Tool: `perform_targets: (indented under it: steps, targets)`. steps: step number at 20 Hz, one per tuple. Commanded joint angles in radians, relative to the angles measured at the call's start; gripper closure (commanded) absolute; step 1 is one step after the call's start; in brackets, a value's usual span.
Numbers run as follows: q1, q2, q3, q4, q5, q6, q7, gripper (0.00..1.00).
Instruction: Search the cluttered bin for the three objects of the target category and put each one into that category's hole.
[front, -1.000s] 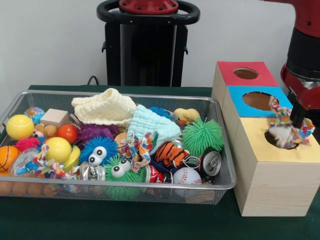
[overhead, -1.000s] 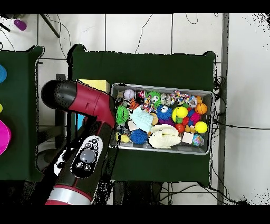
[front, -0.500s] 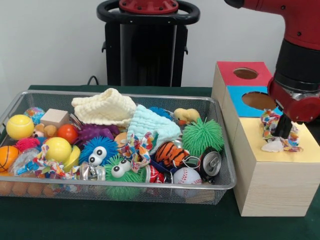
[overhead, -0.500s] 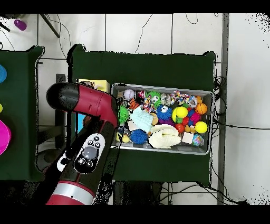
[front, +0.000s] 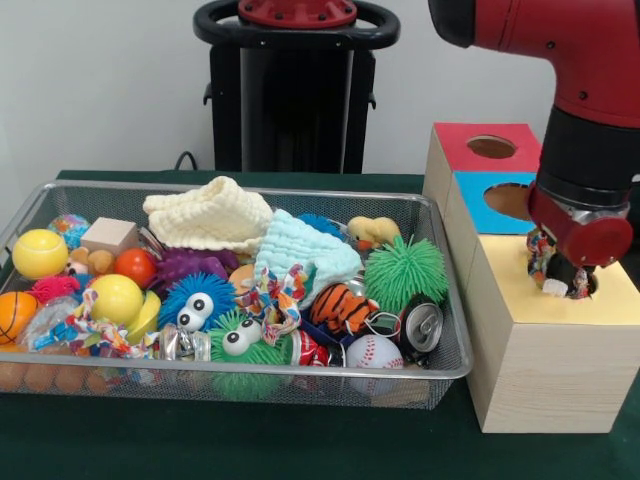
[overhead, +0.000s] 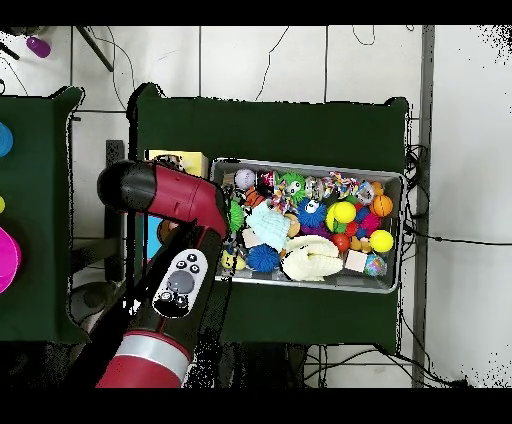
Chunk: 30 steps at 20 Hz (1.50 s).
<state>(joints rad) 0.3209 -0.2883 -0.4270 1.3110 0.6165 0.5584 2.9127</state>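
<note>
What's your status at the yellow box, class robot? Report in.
Gripper low over yellow box, fingers hidden. Braided cloth toy mostly down the hole. Two more in the bin. Nothing blocking.

Bin: you see the wide silver wire-mesh tray, shiny metal.
Washcloth: your pale yellow cloth, nubbly, matt.
Box: your yellow-topped box, pale wood grain.

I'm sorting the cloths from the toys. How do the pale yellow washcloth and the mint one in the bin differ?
The pale yellow washcloth lies nearer the cluttered bin's far rim; the mint washcloth sits nearer the middle. The yellow one shows a ribbed, folded heap; the mint one drapes over the toys beside it. Both are plain, soft cloths, and they touch.
</note>
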Motion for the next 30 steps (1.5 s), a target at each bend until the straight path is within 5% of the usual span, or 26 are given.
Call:
perform_targets:
  steps: [1,18,19,30]
  targets:
    - [-0.046,0.069,0.153,0.164,-0.077,-0.171,0.0,1.0]
    - [-0.043,0.095,0.149,0.154,-0.169,-0.217,0.004,1.0]
    - [-0.042,0.096,0.147,0.151,-0.169,-0.212,0.004,0.0]
    - [-0.041,0.092,0.133,0.129,-0.166,-0.17,0.032,0.0]
